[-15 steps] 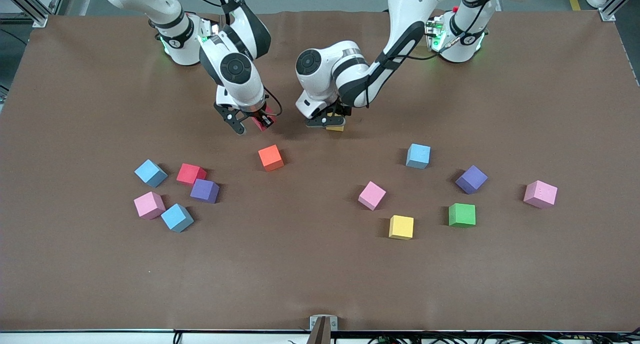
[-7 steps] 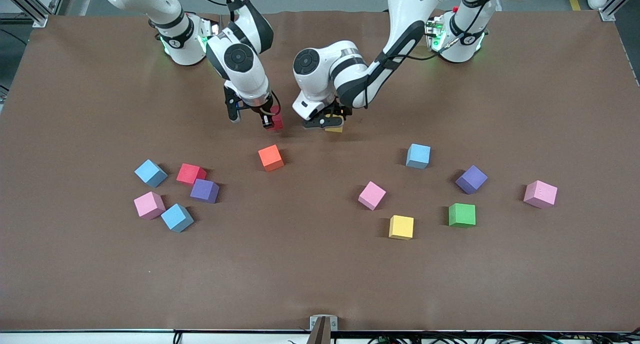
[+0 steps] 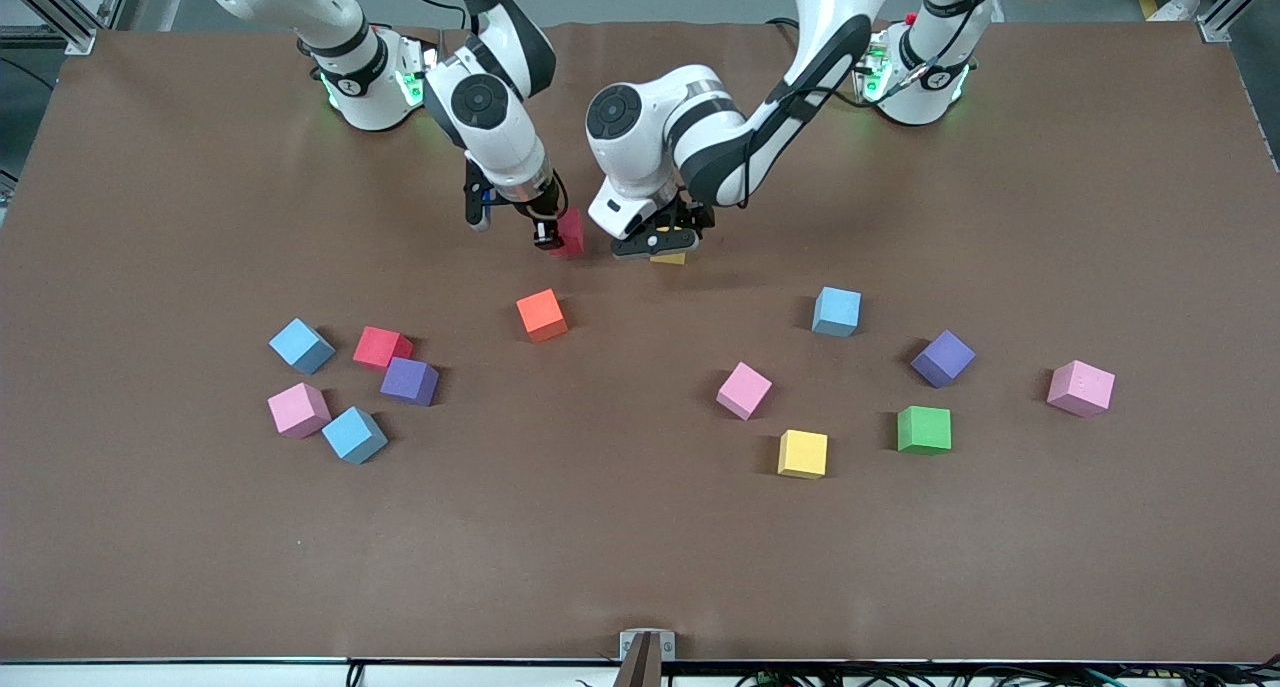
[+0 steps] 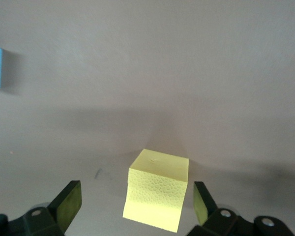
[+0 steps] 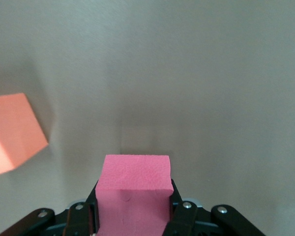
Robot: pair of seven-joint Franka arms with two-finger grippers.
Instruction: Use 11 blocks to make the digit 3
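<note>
a red block [image 3: 571, 233] is clamped between the closed fingers of the right gripper [image 3: 556, 235] and held over bare table at 9 o'clock of the yellow block [image 3: 668, 257], probably to start the digit beside it; the left gripper [image 3: 660, 245] is angled down, fingers spread astride that resting yellow block

High front view, two close wrist views

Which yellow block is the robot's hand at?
The yellow block by the robots' bases, between the left gripper's open fingers. The other yellow block sits alone, nearer the front camera, beside the green block.
</note>
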